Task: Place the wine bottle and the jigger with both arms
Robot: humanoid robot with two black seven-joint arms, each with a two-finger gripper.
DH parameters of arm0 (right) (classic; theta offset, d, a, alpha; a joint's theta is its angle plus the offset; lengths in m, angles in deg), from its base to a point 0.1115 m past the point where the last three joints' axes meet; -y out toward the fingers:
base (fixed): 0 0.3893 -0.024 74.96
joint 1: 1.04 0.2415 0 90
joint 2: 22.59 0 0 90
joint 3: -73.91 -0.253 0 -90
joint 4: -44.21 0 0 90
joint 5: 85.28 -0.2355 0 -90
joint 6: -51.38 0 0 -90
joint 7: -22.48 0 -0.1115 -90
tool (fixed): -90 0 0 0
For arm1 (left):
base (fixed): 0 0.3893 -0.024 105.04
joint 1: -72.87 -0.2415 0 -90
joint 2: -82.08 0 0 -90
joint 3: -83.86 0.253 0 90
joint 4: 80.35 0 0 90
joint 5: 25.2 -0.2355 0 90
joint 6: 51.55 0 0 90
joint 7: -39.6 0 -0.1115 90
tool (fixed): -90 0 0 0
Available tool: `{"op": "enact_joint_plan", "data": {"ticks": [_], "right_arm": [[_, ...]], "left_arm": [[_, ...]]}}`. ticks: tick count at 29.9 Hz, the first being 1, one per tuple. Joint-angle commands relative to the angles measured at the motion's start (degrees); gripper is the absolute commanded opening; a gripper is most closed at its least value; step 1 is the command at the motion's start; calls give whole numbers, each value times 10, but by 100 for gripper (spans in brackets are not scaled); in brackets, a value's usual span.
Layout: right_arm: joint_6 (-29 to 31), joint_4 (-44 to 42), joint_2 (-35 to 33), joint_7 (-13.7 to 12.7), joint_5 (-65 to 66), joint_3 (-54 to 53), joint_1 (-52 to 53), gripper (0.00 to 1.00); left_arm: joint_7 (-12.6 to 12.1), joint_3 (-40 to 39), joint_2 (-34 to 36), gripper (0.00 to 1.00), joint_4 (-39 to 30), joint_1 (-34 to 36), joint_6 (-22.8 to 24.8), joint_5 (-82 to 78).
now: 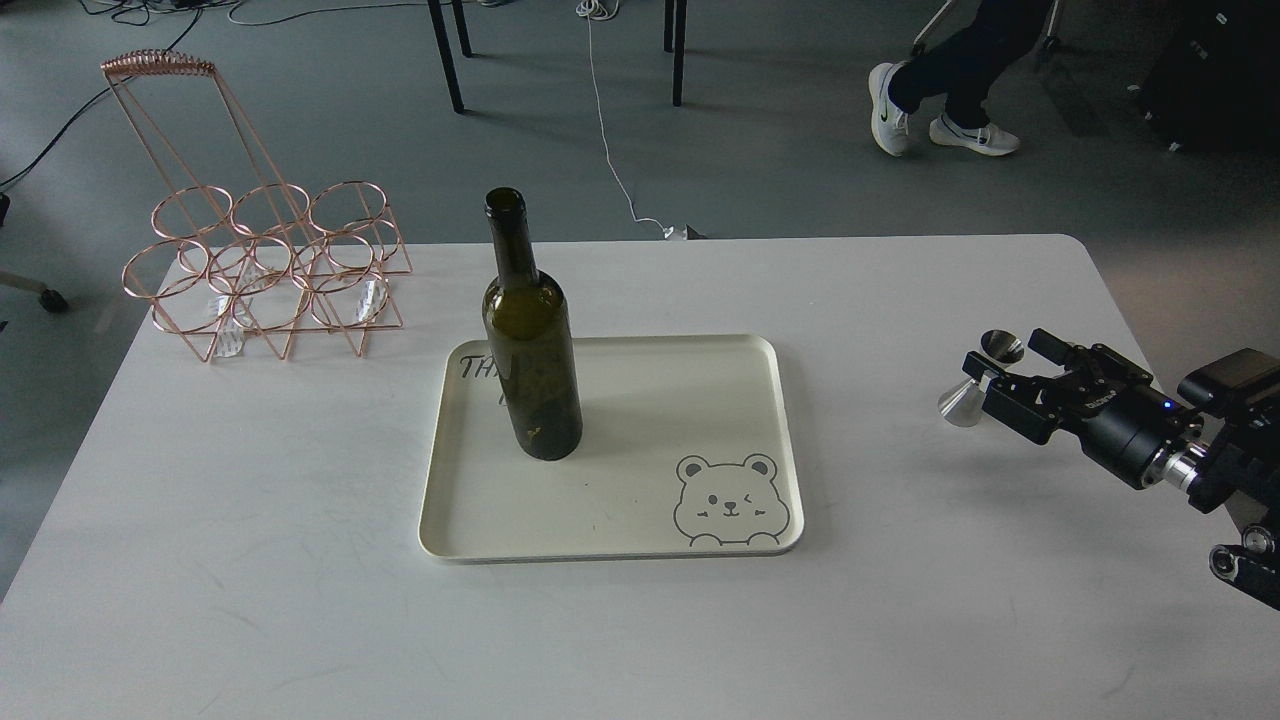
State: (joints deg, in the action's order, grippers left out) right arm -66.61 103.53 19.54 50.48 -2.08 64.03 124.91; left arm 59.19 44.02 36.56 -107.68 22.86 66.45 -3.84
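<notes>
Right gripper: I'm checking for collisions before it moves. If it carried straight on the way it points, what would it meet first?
The right gripper, shut on the jigger, points left and slightly away. It probably passes beyond the tray; the way looks free, though depth is unclear.

Layout, taken from the right gripper (985,385)

Silver hourglass metal jigger (975,385) at its tip; cream rectangular tray (620,540) well left, tall dark-green glass wine bottle (531,380) upright on it; copper wire rack (265,270) far left, behind.

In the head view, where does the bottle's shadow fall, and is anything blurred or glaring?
Head view: the wine bottle casts a soft shadow rightward on the tray; the jigger in the right gripper shows bright reflections; the picture is sharp, light even.
</notes>
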Motion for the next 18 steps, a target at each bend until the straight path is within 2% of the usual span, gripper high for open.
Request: {"op": "enact_joint_plan", "data": {"ticks": [1, 11, 18], "right_arm": [[0, 26, -40, 0, -37, -2, 22, 97], [0, 33, -50, 0, -171, -2, 169, 97], [77, 28, -45, 0, -335, -15, 234, 98]], "left_arm": [[-8, 4, 10, 99, -2, 1, 0, -1], [-9, 6, 32, 99, -6, 33, 0, -20], [-13, 6, 86, 99, -55, 33, 0, -101]]}}
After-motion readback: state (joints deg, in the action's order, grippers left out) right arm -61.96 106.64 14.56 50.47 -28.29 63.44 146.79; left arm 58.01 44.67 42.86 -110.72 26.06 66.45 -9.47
